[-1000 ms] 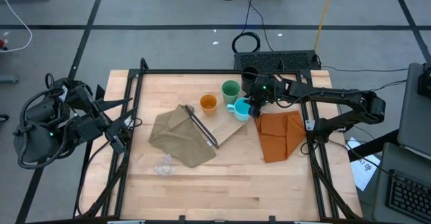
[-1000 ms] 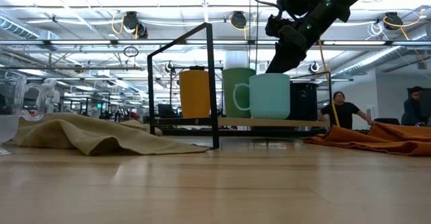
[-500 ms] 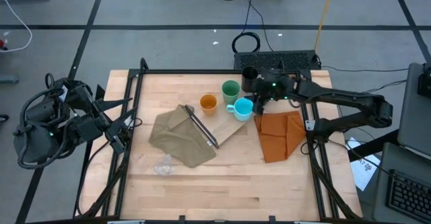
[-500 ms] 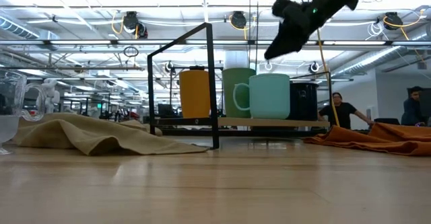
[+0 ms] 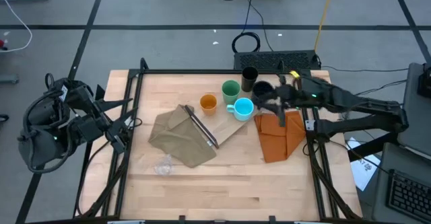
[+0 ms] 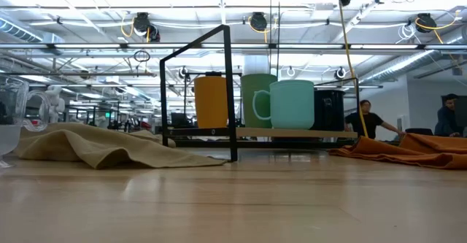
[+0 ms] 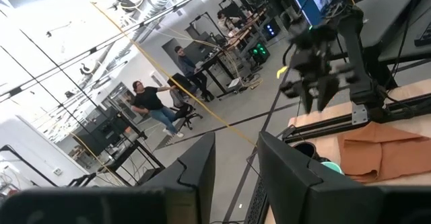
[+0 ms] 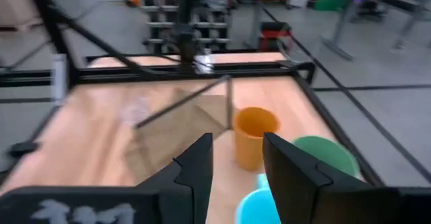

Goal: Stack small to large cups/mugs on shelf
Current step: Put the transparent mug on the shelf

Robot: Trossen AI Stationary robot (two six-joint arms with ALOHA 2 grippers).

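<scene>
The table [image 5: 222, 183] showed pale, smooth-grained wood with a matt finish. The shelf [image 5: 230, 126] was light plywood, its thin frame [image 6: 228, 90] black matt metal. The orange cup [image 5: 208, 103], green cup [image 5: 231, 89] and cyan mug [image 5: 243, 107] looked like smooth, softly sheened plastic; the black tumbler [image 5: 249, 75] appeared dark and matt. An olive-tan cloth [image 5: 178, 138] and an orange cloth [image 5: 279, 135] lay rumpled, both soft woven fabric. The tiny clear cup [image 5: 163, 165] was transparent and glossy.
</scene>
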